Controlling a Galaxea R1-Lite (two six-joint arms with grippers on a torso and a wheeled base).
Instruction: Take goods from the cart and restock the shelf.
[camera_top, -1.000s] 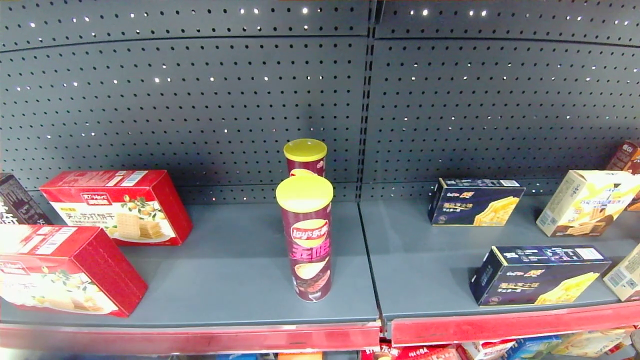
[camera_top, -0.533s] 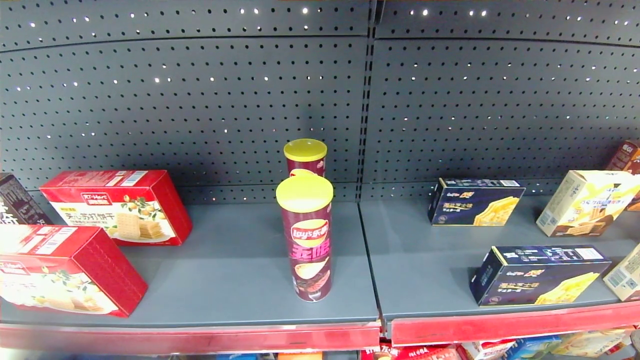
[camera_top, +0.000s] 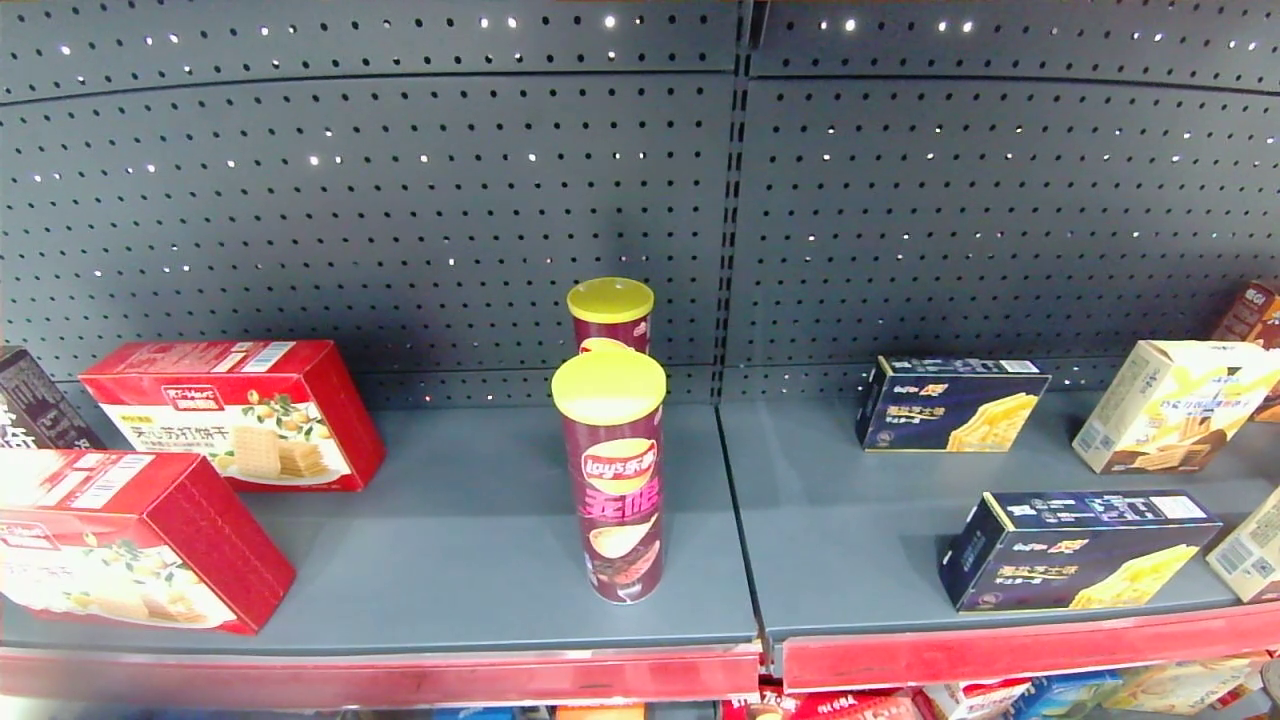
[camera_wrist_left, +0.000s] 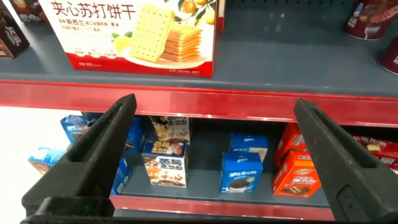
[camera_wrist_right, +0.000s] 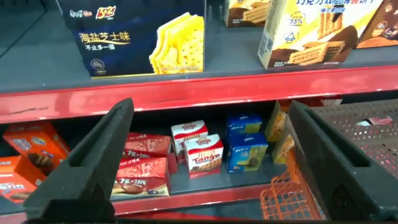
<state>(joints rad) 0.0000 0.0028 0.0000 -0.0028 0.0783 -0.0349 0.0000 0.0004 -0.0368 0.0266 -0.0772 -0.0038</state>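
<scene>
**Restocking bay, head and wrist views.** The shelf (camera_top: 480, 540) is a grey board with a red front rail (camera_top: 400, 675) and a pegboard back wall (camera_top: 400, 200).

The front can (camera_top: 615, 490), a maroon tube with a yellow lid, stands upright near the board's middle seam and serves as the landmark. The rear can (camera_top: 610, 318), of the same kind, stands upright directly behind it, close to the back wall.

To the left of the front can are two red cracker boxes. The far red box (camera_top: 235, 415) sits towards the back, and the near red box (camera_top: 130, 540) sits at the rail. To the right of the front can are two dark blue boxes, the rear blue box (camera_top: 950, 405) and the front blue box (camera_top: 1080, 550). Beyond them is a cream box (camera_top: 1170, 405).

The left gripper (camera_wrist_left: 214, 106) is lower than the front can and to its left, facing the rail below the near red box. Its fingers are spread wide and hold nothing.

The right gripper (camera_wrist_right: 211, 106) is lower than the front can and to its right, facing the rail below the front blue box. It is equally wide open and empty, with an orange wire basket (camera_wrist_right: 286, 199) near it.

Small packs (camera_wrist_left: 165, 165) stand on the tier beneath.
</scene>
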